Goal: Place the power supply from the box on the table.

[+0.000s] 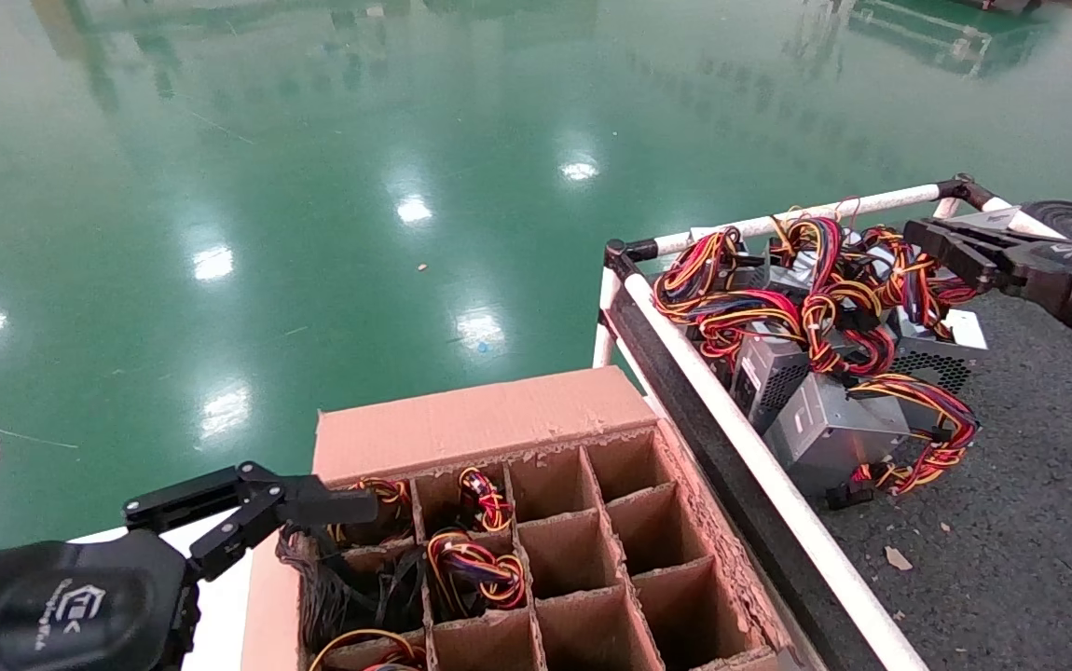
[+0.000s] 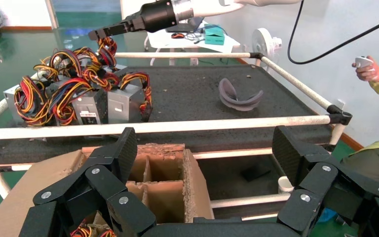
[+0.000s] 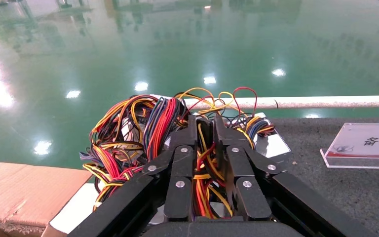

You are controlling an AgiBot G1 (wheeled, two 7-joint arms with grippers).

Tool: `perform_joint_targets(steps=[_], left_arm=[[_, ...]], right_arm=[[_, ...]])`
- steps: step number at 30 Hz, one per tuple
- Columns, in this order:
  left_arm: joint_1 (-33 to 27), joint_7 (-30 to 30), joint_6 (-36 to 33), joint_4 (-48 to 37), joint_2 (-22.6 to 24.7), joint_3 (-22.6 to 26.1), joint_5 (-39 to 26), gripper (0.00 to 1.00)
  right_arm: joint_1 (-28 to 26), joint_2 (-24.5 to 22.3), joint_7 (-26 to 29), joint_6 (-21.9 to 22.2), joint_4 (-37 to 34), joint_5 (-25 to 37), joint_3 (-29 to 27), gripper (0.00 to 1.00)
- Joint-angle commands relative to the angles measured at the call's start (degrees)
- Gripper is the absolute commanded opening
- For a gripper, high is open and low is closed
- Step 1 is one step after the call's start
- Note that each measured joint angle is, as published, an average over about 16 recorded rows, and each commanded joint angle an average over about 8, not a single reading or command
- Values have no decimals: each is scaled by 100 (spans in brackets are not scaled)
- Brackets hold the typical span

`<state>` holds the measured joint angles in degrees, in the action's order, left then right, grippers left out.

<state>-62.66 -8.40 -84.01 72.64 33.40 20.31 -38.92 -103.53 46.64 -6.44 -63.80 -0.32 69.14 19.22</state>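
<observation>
Power supply (image 1: pixel 478 566) down in a rear cell of the box (image 1: pixel 499 424), wires coiled on top, not yet lifted. Left end effector (image 1: pixel 336 499) just above the neighbouring cell, spread wide and empty. Reach step, seemingly; next, descend and close on the unit. Right end effector (image 1: pixel 918 233) over the worktop (image 1: pixel 1011 550) pile, nearly closed.

The left gripper (image 1: pixel 312 503) sits low on the robot's left, its arm reaching forward from the near corner of the head view. Its 2 black fingers (image 2: pixel 121 155) are spread wide apart (the wrist view shows a broad gap between them), and nothing sits between them. The right gripper (image 1: pixel 918 233) is extended forward on the robot's right, held slightly lower. Its 2 fingers (image 3: pixel 192 136) are drawn close together, nearly parallel.
</observation>
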Motion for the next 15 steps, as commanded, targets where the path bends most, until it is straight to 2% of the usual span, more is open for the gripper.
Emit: perform_joint_targets(steps=[1,15], left_arm=[[0,0,0,0,0,0,0,100],[0,0,0,0,0,0,0,100]], right_arm=[[-1,2,0,2,0,1,-1,100],[-5,10,-2,1,4,-24,-17,100]])
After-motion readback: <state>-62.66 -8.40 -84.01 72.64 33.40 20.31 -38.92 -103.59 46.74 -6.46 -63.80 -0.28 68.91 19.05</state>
